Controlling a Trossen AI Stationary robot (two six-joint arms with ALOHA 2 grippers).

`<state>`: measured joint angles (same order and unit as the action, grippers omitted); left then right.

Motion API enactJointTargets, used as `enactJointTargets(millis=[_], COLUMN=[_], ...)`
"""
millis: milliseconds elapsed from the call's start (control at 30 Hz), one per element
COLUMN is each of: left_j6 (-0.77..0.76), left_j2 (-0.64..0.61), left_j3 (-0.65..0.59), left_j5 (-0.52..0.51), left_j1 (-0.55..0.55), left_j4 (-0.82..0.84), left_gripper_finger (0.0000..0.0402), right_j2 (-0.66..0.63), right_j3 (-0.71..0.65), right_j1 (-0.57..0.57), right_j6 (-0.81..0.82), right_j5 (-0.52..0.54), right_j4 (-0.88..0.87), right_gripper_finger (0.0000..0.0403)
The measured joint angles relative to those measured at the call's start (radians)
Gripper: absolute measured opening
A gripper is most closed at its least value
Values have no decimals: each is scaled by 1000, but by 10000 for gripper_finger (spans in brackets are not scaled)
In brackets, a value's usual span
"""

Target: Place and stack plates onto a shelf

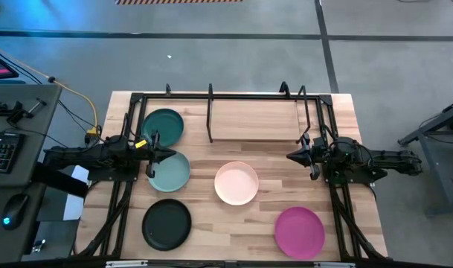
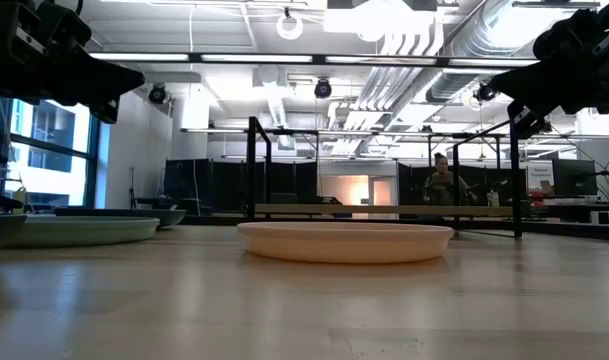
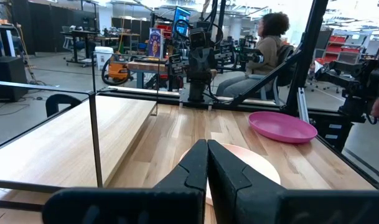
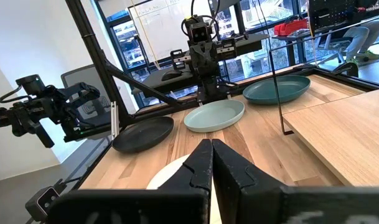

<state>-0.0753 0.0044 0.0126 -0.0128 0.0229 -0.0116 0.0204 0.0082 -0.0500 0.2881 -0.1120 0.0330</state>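
1. Left gripper [image 1: 158, 154] hovers at the left middle of the high view, fingers pressed together on nothing, its tip above the gap between the dark teal plate [image 1: 163, 125] and the pale sage green plate [image 1: 169, 171].
2. Right gripper [image 1: 293, 156] mirrors it at right middle, fingers also together and empty, facing the cream-pink plate [image 1: 236, 182].
3. All 5 plates lie flat on the tabletop [image 1: 263, 231], none stacked: black plate [image 1: 166, 224] at lower left, magenta plate [image 1: 300, 231] at lower right.
4. Farther back, at top centre, the shelf [image 1: 252, 119] waits bare, with thin black rods [image 1: 210, 112] standing around it.
5. Risk 1, I reckon: teal and sage sit just beside each other, so a descending finger could nudge the neighbour.
6. Risk 2: shallow rims give little to pinch; a plate may tilt or slip out.
7. Risk 3: a carried plate could clip a rod on the way in.
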Motion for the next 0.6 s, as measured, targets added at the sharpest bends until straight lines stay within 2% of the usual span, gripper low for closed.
enactJointTargets(millis=[200,300,400,500,600], left_j6=[0,0,0,0,0], left_j2=[0,0,0,0,0], left_j3=[0,0,0,0,0], left_j5=[0,0,0,0,0], left_j1=[0,0,0,0,0], left_j4=[0,0,0,0,0], left_gripper_finger=[1,1,1,1,1], right_j2=[0,2,1,-1,1], right_j3=[0,0,0,0,12], right_j1=[0,0,0,0,0], right_j6=[0,110,274,326,348], right_j5=[5,74,255,441,576], right_j4=[8,161,399,584,644], right_gripper_finger=[0,0,0,0,0])
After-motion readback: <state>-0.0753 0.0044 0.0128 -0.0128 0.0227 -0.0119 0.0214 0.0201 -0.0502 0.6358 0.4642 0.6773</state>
